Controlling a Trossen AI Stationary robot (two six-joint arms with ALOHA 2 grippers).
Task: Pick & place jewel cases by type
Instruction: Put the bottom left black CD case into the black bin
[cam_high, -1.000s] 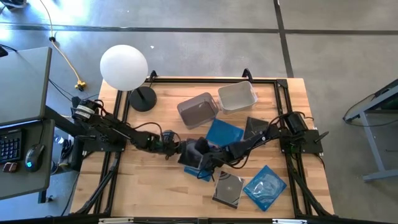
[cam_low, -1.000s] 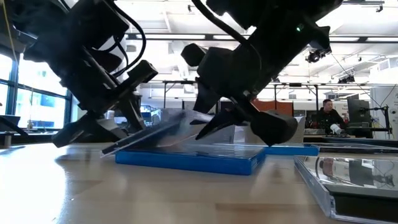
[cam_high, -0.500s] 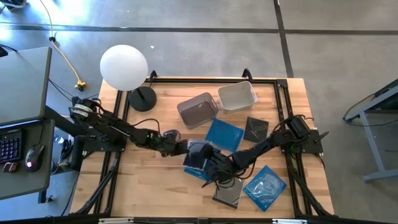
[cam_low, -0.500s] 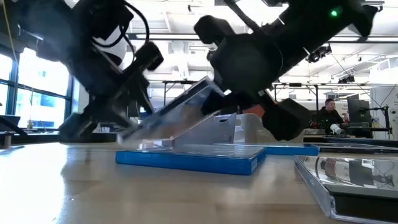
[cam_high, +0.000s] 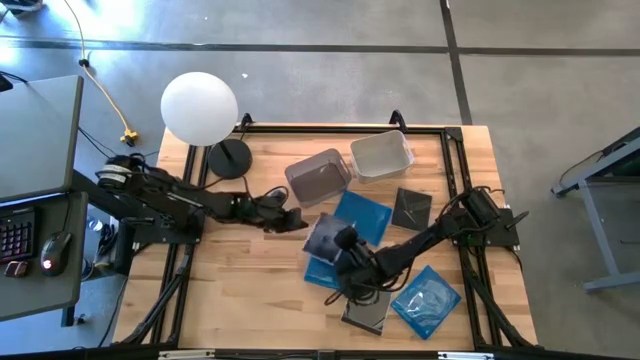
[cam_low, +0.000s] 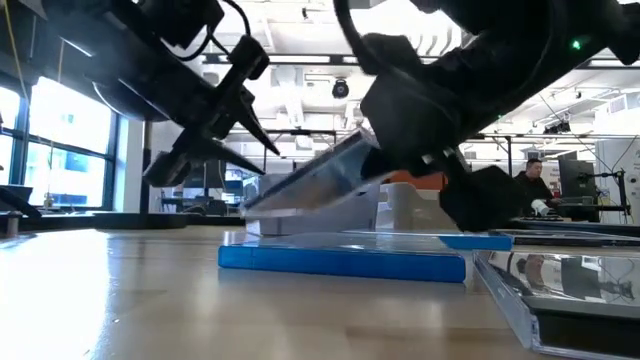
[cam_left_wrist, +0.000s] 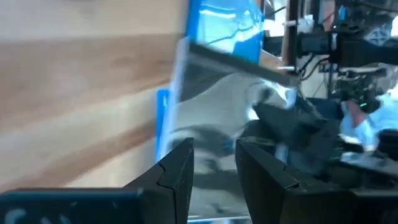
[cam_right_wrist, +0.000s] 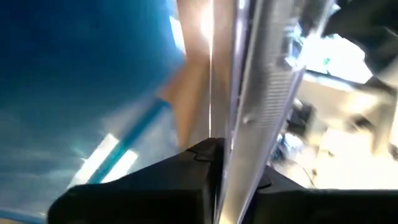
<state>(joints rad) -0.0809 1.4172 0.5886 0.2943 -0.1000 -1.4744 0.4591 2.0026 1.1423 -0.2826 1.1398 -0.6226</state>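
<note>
My right gripper (cam_high: 343, 247) is shut on a dark jewel case with a clear front (cam_high: 324, 236), which is tilted over a blue case (cam_high: 320, 272) lying flat on the table. In the low view the held case (cam_low: 320, 185) slants down toward my left gripper (cam_low: 232, 135). My left gripper (cam_high: 292, 220) is open just left of that case's low end, touching nothing. Another blue case (cam_high: 361, 214), a black case (cam_high: 410, 208), a third blue case (cam_high: 425, 300) and a dark case (cam_high: 366, 306) lie flat nearby. My right gripper pinches the dark case's edge (cam_right_wrist: 239, 124) between its two fingers, at the side nearest the table's right. The fingers come slanting down from the right. The case is tilted, its held side high and its low end (cam_low: 252, 208) just above the blue case; whether they touch I cannot tell.
A grey tub (cam_high: 318, 177) and a clear tub (cam_high: 381, 155) stand at the far middle. A lamp with a white globe (cam_high: 200, 107) stands at the far left. Bare wood (cam_high: 240, 290) lies at the near left. A person sits in the room behind (cam_low: 525, 185).
My right gripper has raised its side of the dark case, which was already tilted over the blue case and is now higher above it. My left gripper has risen and drawn back off the case's low end. The blue case has slid a little toward the table's right.
</note>
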